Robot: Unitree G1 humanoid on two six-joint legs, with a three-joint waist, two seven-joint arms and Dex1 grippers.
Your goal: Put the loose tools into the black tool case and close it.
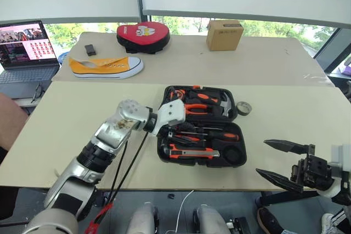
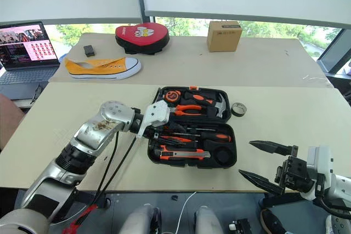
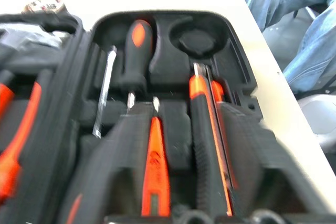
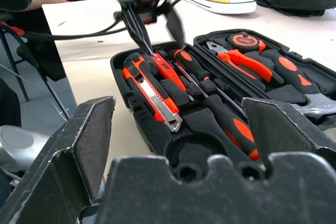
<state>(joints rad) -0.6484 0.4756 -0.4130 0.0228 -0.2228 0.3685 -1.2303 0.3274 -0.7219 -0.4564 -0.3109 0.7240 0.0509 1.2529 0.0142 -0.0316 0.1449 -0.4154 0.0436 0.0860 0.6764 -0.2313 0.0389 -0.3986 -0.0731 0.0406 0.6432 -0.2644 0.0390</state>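
One black tool case [image 1: 240, 130] lies open on the front bench [image 1: 82, 119], with one small dark tape roll [image 1: 243, 108] just outside it. Inside it are two long-shaft screwdrivers, one [image 4: 185, 64] beside the other [image 4: 233, 124], one slim orange tester screwdriver [image 3: 155, 166], one utility knife [image 4: 151, 94], one pair of pliers [image 1: 198, 108], one hammer [image 1: 224, 104] and one tape measure [image 2: 172, 96]. The far bench [image 1: 258, 58] carries one yellow shoe [image 1: 107, 66], one red heart-shaped pad [image 1: 143, 36], one cardboard box [image 1: 224, 34] and one small dark block [image 1: 90, 50]; one laptop [image 1: 24, 53] stands to the left.

A yellow sneaker [image 1: 107, 67], red heart-shaped pad [image 1: 143, 36], cardboard box [image 1: 224, 34] and laptop [image 1: 26, 53].
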